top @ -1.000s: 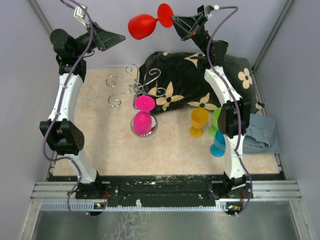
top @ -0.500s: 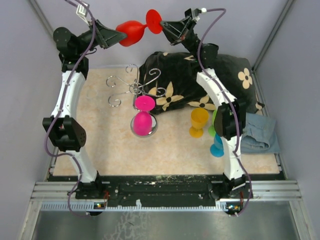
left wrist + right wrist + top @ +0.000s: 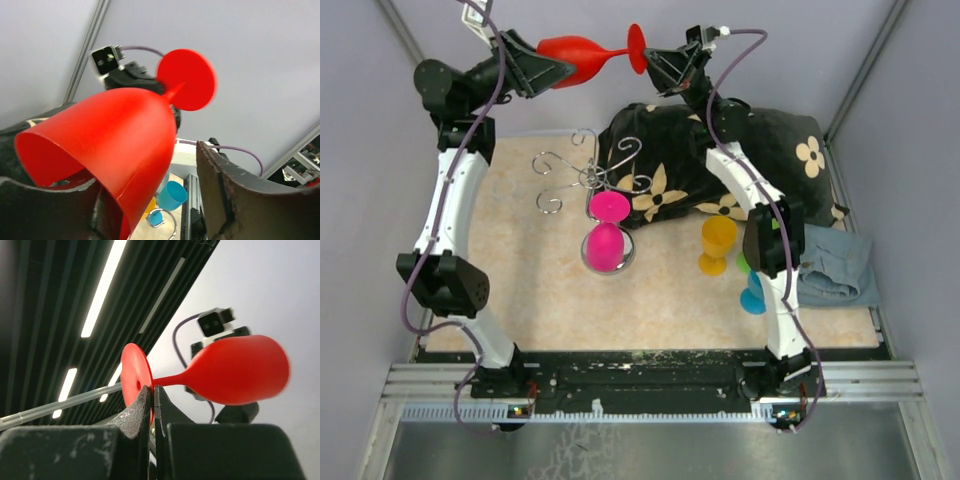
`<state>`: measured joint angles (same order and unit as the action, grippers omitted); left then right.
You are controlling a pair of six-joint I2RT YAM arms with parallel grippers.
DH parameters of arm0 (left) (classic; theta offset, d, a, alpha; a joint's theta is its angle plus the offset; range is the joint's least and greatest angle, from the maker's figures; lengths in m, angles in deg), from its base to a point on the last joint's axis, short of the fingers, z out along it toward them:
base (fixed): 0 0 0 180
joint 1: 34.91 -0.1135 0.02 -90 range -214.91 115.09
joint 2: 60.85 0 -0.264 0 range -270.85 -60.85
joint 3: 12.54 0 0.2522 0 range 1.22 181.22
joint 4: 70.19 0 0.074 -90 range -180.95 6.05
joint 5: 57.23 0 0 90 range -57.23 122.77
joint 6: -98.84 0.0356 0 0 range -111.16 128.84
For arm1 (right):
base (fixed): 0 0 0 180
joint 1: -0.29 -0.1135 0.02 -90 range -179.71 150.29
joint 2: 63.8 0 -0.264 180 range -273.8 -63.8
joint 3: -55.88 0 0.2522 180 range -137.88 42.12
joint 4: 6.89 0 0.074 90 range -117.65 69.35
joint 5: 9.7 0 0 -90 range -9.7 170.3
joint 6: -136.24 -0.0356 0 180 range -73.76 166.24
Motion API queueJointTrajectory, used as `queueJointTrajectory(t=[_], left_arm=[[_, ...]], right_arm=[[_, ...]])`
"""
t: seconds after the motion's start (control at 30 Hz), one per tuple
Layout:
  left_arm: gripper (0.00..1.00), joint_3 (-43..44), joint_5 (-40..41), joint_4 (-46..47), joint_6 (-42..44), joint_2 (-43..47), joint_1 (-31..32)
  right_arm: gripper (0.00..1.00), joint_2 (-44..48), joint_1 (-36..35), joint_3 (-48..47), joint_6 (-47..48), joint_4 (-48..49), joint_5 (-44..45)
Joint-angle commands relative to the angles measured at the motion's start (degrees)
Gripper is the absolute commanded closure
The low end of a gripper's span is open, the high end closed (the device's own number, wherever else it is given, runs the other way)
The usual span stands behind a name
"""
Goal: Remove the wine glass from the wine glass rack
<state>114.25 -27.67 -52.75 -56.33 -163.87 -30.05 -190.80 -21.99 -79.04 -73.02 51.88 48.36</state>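
A red wine glass (image 3: 578, 48) lies level in the air at the back, above the table. My right gripper (image 3: 655, 58) is shut on the rim of its foot (image 3: 131, 377). My left gripper (image 3: 552, 68) is open around one wall of its bowl (image 3: 115, 135). One finger (image 3: 235, 190) stands apart from the bowl. The other finger reaches inside the bowl. The silver wine glass rack (image 3: 582, 172) stands on the beige mat. A pink wine glass (image 3: 607, 235) hangs upside down from it over the round chrome base.
A black cushion (image 3: 690, 160) with cream flowers lies right of the rack. Yellow (image 3: 718, 240), green and blue (image 3: 757, 290) glasses stand by the right arm. A folded denim cloth (image 3: 835, 265) lies at the right edge.
The right gripper carried the red glass left and turned it level. The left gripper rose towards it, and one wall of the bowl now sits between its open fingers.
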Motion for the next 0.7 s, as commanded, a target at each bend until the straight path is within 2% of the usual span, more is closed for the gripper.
queueJointTrajectory(t=[0.0, 0.13, 0.23, 0.3, 0.37, 0.4, 0.57, 0.63, 0.67], left_arm=[[0.43, -0.8, -0.1, 4.3, -0.9, 5.9, 0.2], [0.51, -1.3, -0.3, 4.1, -0.4, 8.0, 0.2], [0.62, -1.8, -0.4, 3.9, -0.2, 9.1, 0.2], [0.76, -2.2, -0.5, 3.6, 0.1, 9.3, 0.3], [0.96, -2.4, -0.6, 3.0, 0.5, 9.3, 0.3], [1.0, -2.5, -0.6, 2.8, 0.7, 9.1, 0.3], [1.0, -0.4, 0.0, 1.0, 4.3, 7.9, -0.5], [1.0, 1.9, 0.9, -0.3, 6.2, 7.0, -2.6], [1.0, 3.6, 1.6, -1.2, 7.2, 6.6, -4.2]], right_arm=[[1.0, -2.7, -0.4, -2.3, -4.0, 6.1, 2.5], [1.0, -5.5, -0.4, -4.3, -5.9, 7.4, 3.9], [1.0, -7.5, -0.4, -6.5, -6.9, 7.5, 4.1], [1.0, -8.6, -0.4, -7.9, -7.5, 7.4, 4.2], [1.0, -9.4, -0.4, -9.1, -7.9, 7.3, 4.3], [1.0, -9.6, -0.4, -9.5, -8.0, 7.3, 4.3], [0.99, -8.9, 0.0, -8.8, -7.9, 8.3, 4.3], [0.82, -7.0, 0.7, -5.9, -7.2, 9.2, 3.5], [0.7, -5.5, 1.3, -3.7, -6.6, 9.5, 3.1]])
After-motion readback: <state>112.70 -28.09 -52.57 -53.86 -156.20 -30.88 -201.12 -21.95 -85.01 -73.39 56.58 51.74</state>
